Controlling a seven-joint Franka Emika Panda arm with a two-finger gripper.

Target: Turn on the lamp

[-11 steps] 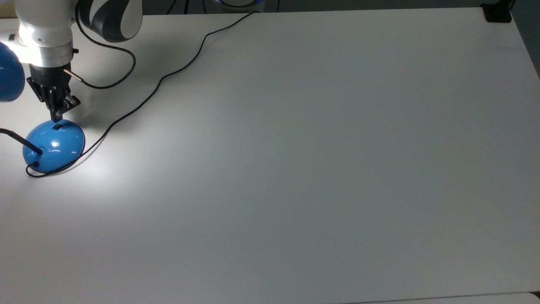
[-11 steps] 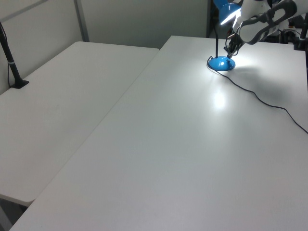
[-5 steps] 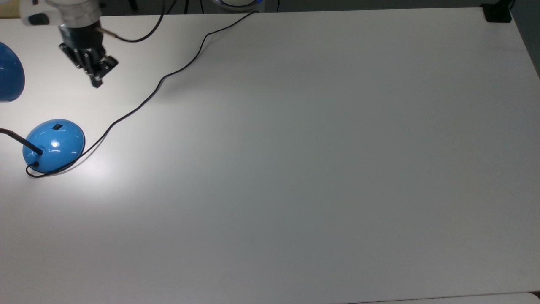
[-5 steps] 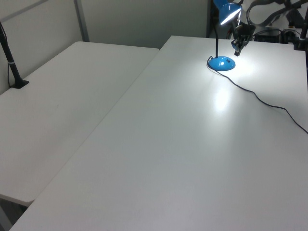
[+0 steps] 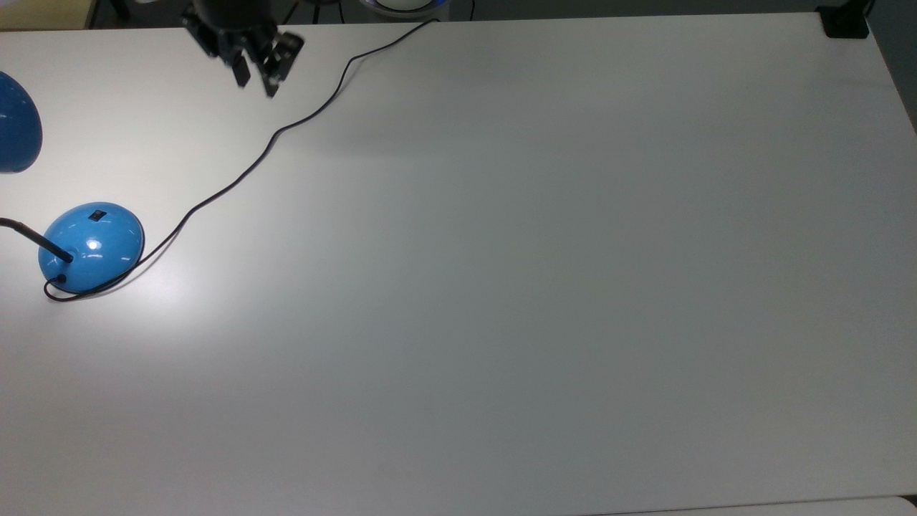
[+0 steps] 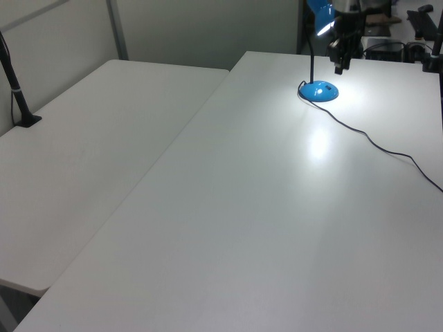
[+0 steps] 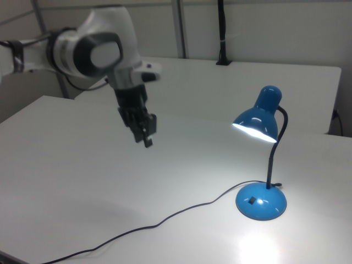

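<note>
Lamp [image 7: 262,165] upright at right view's right, lit, shade [image 7: 258,116] aimed down-left at counter [image 7: 77,181]. Hand [image 7: 144,136] upper left, apart, fingers slightly parted, empty.

Gripper [image 7: 144,135]: hangs above the table [image 7: 82,181], fingers pointing down, holding nothing.
Arm [image 7: 82,49]: white and grey, rising from the gripper toward the right view's upper left.
Lamp [image 7: 262,165]: well apart, to the gripper's right in the right view and lower; shade lit.
Cord [image 7: 165,221]: on the table, below the gripper.
</note>
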